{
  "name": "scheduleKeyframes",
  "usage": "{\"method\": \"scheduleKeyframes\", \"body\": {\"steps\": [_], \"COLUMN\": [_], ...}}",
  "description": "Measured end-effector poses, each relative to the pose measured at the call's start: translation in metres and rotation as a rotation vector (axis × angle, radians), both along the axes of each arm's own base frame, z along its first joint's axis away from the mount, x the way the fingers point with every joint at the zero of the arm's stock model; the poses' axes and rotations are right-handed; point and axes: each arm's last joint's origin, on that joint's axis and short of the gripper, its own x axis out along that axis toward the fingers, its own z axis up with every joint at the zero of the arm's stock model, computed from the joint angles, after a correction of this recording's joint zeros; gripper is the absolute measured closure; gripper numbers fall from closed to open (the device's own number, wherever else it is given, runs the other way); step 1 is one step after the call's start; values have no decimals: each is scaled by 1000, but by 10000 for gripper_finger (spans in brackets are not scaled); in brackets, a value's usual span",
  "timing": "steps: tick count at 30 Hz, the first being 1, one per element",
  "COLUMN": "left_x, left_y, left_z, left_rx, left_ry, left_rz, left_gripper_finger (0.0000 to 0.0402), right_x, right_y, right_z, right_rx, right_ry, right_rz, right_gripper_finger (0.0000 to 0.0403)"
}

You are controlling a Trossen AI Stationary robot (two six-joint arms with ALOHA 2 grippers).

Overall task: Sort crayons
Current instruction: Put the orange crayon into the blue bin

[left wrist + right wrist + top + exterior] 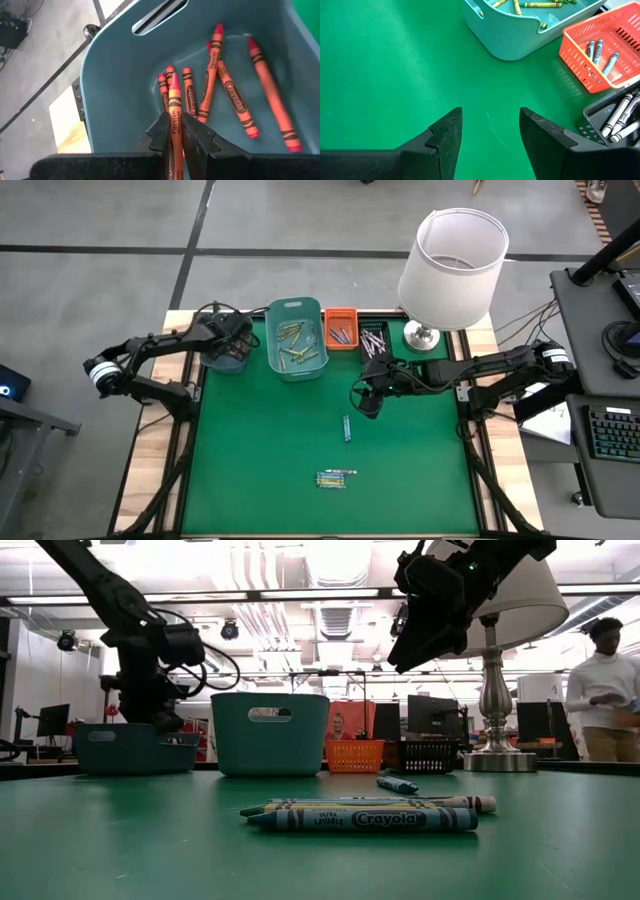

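Left wrist view shows the left gripper (176, 131) over the dark teal bin (115, 85), its fingers pinched on one orange-red crayon (174, 107). More orange-red crayons (227, 90) already lie in the bottom of that bin. In the high view this bin (228, 358) sits at about 10 o'clock on the green mat (260, 470). The right gripper (368, 398) hangs over the mat near 1 o'clock with its fingers wide apart and nothing between them. The step in hand looks like dropping the orange-red crayon in with its friends. To do it well, the left fingers should open while the crayon is well inside the bin walls, so it cannot bounce out. A blue crayon (347, 427) lies alone near the middle of the mat, and a small bunch of crayons (334, 477) waits at 6 o'clock. Behind them stand the light teal bin (297, 360) with yellow-green ones, the orange bin (341, 332) and the black bin (373, 340).
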Motion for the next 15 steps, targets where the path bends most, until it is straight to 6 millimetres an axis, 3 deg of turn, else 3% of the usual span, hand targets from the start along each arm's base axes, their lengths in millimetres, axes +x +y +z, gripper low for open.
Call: {"method": "scheduleKeyframes", "body": {"steps": [15], "left_x": [1], "left_y": [2], "left_z": [-6], "left_rx": [-26], "left_ry": [37], "left_rz": [-19], "left_gripper_finger": [376], "right_x": [0], "right_y": [0], "right_z": [0], "right_rx": [0], "right_ry": [0], "right_rz": [0], "right_gripper_finger": [216]}}
